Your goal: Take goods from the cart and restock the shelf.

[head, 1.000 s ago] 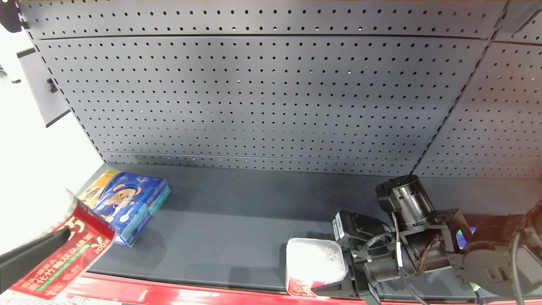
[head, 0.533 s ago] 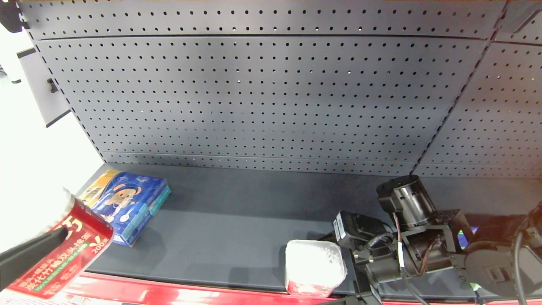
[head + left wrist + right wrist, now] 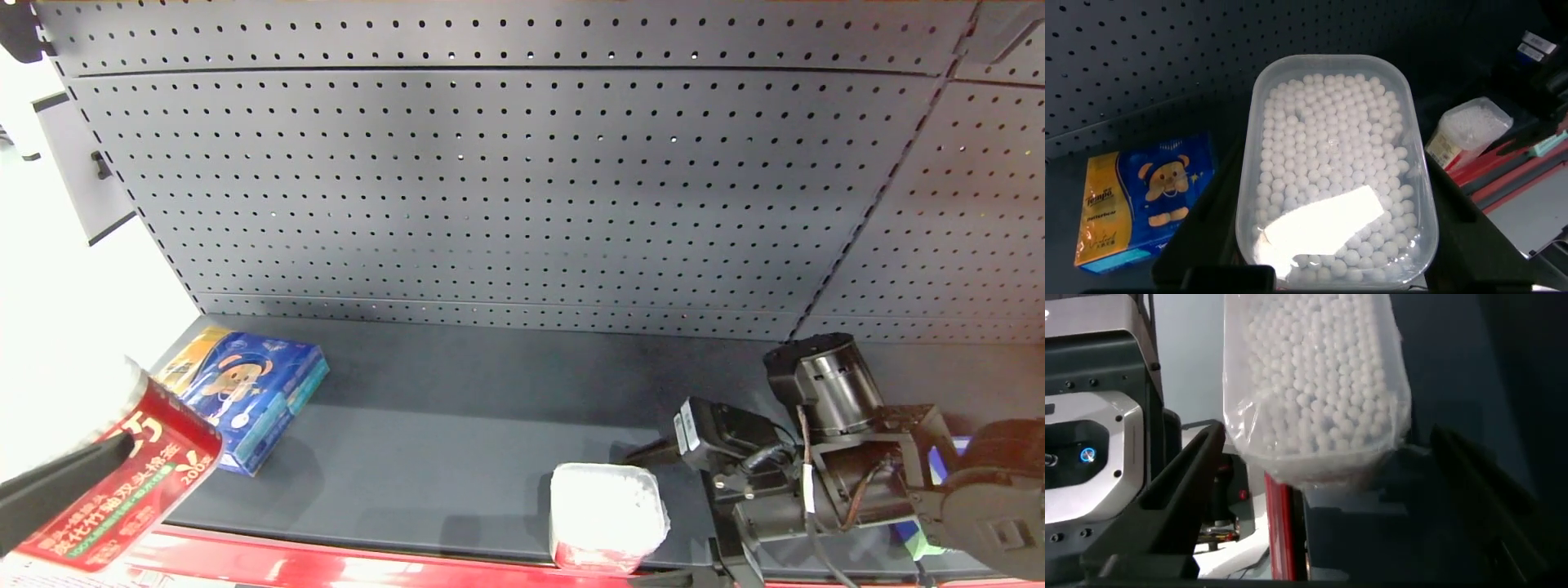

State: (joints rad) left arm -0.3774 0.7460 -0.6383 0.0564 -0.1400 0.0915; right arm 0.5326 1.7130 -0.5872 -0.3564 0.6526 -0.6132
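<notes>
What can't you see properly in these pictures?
Head view: a finger covers part of the label on the held box.
Head view: the bottom edge cuts off part of the right gripper's lower finger.
Left wrist view: the left gripper covers one corner of the tissue pack.
Right wrist view: the shelf box runs off the top edge.

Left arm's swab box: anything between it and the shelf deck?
The blue tissue pack lies at the left end of the shelf, just behind the held cotton-swab box. Right of it the shelf is bare up to the second swab box at the front edge; that gap looks open.
</notes>
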